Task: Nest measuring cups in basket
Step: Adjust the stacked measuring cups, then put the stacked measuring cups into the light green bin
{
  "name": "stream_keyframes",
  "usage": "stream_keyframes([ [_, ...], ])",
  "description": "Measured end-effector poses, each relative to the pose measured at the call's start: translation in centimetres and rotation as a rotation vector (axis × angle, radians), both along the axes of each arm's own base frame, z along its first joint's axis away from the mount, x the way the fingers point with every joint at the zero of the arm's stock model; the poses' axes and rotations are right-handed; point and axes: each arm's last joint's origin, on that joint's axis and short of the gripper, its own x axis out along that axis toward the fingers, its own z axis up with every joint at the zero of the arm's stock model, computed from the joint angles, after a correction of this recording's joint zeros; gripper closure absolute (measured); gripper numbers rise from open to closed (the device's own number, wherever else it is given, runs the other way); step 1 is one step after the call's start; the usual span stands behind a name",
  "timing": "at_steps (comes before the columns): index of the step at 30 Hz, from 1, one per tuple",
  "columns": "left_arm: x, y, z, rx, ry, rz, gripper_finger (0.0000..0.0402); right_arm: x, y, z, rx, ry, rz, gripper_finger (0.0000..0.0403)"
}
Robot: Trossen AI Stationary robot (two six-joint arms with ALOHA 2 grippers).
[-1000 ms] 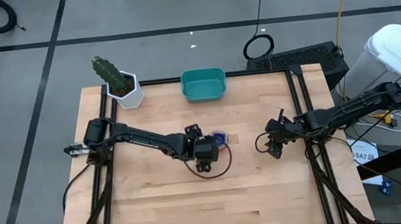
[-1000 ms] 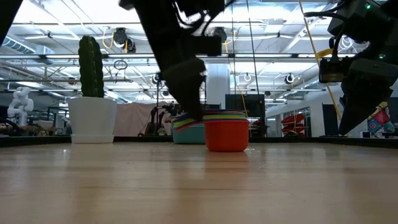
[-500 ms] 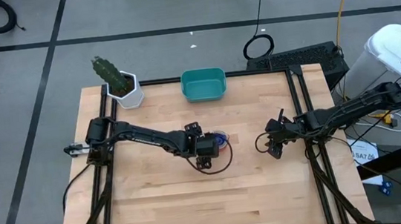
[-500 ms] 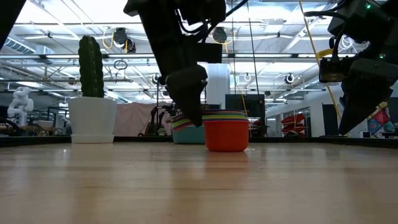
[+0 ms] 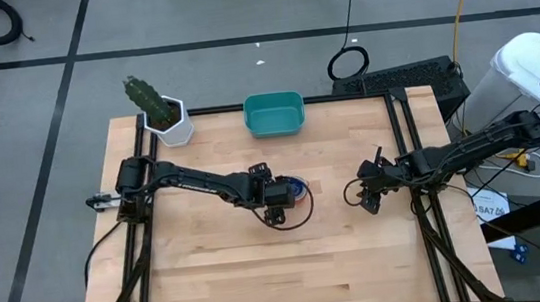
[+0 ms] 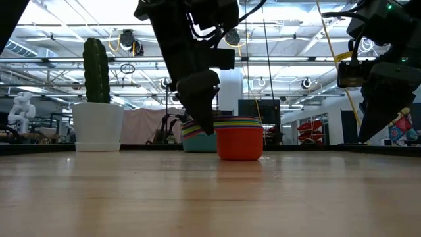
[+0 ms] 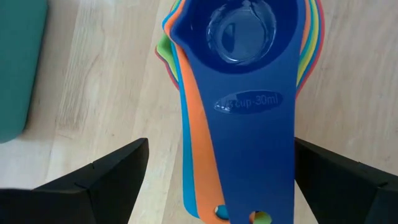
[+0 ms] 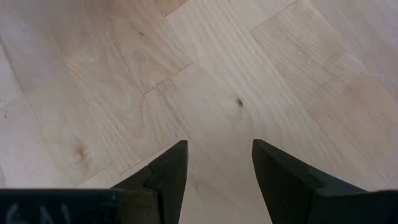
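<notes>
On the pale wood-plank table, the left gripper (spread wide) straddles the nested plastic measuring cups.

Nested measuring cups on table, red outermost — dark arm above, cactus pot left

You're looking at one nested stack of measuring cups, one teal basket at twelve o'clock, one potted cactus, two arms.

Two slim black jointed arms, dark wedge-shaped fingers.
</notes>
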Motion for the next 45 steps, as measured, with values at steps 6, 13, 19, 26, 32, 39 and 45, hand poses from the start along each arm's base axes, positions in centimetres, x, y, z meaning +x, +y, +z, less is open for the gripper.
stream_keyframes([
  [6,-0.01,0.0,0.01,-0.001,0.001,0.0,0.0025,0.0,0.0,0.0,0.0,0.0,0.0,0.0232],
  [13,-0.02,-0.07,-0.02,-0.028,0.003,-0.004,0.0095,0.0,0.0,0.0,0.0,0.0,0.0,0.0232],
  [19,-0.02,-0.07,-0.02,-0.028,0.003,-0.004,0.0174,0.0,0.0,-0.01,0.0,0.0,0.0,0.0232],
  [26,-0.01,-0.12,-0.03,-0.042,0.003,-0.01,0.0235,-0.01,0.0,-0.01,0.0,0.0,0.0,0.0232],
  [32,0.0,-0.12,-0.01,-0.042,0.002,-0.011,0.0232,-0.01,0.0,-0.01,0.0,0.0,0.0,0.0232],
  [39,0.0,-0.12,-0.01,-0.041,0.004,-0.017,0.017,-0.01,0.0,-0.01,0.0,0.0,-0.001,0.0232],
  [45,0.0,-0.12,-0.01,-0.037,0.008,-0.029,0.0137,0.0,0.0,-0.01,0.0,0.0,-0.001,0.0232],
])
